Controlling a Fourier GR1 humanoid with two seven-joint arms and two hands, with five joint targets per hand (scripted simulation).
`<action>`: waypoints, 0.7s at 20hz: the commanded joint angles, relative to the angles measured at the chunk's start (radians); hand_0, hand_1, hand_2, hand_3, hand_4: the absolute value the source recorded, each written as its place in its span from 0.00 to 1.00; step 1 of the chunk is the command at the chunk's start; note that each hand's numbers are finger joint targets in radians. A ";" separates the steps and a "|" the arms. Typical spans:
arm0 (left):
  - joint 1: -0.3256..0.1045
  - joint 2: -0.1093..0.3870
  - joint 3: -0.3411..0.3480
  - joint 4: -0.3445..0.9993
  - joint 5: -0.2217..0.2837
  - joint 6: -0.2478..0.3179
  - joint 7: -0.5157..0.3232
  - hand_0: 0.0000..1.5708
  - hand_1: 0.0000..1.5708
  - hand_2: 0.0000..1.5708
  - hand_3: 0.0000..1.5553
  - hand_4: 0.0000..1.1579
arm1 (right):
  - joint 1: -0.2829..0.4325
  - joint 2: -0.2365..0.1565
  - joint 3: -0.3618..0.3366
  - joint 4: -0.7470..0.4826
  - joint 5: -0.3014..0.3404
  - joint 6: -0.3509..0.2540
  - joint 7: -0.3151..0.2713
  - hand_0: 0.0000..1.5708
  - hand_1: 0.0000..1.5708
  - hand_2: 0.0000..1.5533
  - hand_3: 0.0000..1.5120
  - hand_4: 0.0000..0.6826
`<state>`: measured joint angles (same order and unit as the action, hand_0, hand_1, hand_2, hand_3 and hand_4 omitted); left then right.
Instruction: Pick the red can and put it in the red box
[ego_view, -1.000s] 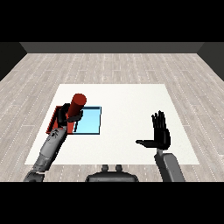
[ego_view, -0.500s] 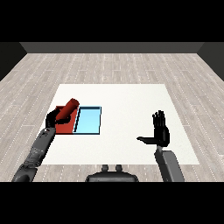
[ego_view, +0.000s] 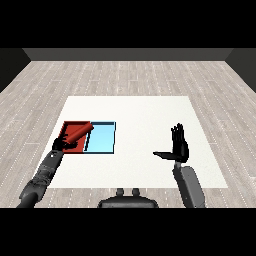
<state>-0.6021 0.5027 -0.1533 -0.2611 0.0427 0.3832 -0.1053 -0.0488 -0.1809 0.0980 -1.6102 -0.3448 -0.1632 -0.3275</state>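
Note:
The red can (ego_view: 81, 132) lies tilted on its side across the red tray (ego_view: 71, 125), its top end pointing toward the light blue tray (ego_view: 102, 140). My left hand (ego_view: 60, 144) is at the tray's near left corner, its fingers curled round the can's lower end. My right hand (ego_view: 178, 148) is held upright over the table's right half, well away from both trays. Its fingers are straight, its thumb points left, and it holds nothing.
The two trays lie side by side on the left part of the white table (ego_view: 145, 115). A grey wooden floor surrounds the table on all sides.
My left hand has drawn back toward the near left and lowered. The can has gone from upright to tilted to lying low across the red tray. The right hand has moved a little forward and to the left.

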 joint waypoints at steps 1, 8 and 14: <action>-0.031 -0.009 -0.010 0.101 -0.020 -0.120 -0.040 0.16 0.16 0.36 0.32 0.55 | -0.040 0.011 -0.016 0.074 0.004 0.013 -0.041 0.00 0.00 0.00 0.00 0.00; -0.101 -0.001 0.057 0.157 0.015 -0.080 -0.065 0.00 0.00 0.00 0.00 0.00 | -0.041 0.019 -0.015 0.069 -0.011 0.034 -0.028 0.00 0.00 0.00 0.00 0.00; -0.093 -0.031 0.286 -0.100 0.267 -0.276 -0.420 0.30 0.30 0.30 0.00 0.00 | 0.003 0.003 -0.031 0.077 -0.043 0.092 -0.068 0.00 0.00 0.00 0.00 0.00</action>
<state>-0.6943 0.4940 0.0331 -0.2542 0.2011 0.2092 -0.3580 -0.0767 -0.1652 0.0795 -1.5389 -0.3668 -0.1041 -0.3846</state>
